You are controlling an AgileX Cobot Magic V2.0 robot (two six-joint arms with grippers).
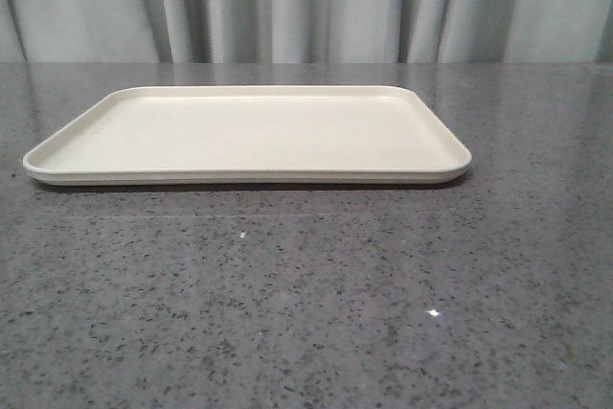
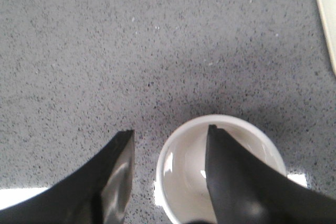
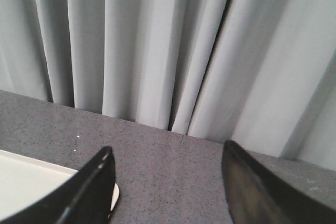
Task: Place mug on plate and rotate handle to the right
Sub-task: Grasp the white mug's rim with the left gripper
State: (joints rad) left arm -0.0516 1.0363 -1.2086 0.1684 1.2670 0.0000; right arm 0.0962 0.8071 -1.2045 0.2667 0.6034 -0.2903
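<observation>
A: Where is the mug (image 2: 184, 182)?

B: Only the left wrist camera shows it, upright on the speckled grey desk (image 1: 306, 313). The left end effector (image 2: 168, 136) straddles its rim: one finger (image 2: 231, 177) dips inside the white bowl, the other (image 2: 113, 177) stands outside the wall. The fingers are apart, not pressed on the wall.

A: And the plate (image 1: 124, 174)?

B: In the front view it lies flat at about 12 o'clock on the desk, before the grey curtain (image 1: 306, 7). The handle isn't visible.

A: The right end effector (image 3: 165, 158)?

B: Spread wide, holding nothing, above the desk by a plate corner, facing the curtain.
</observation>
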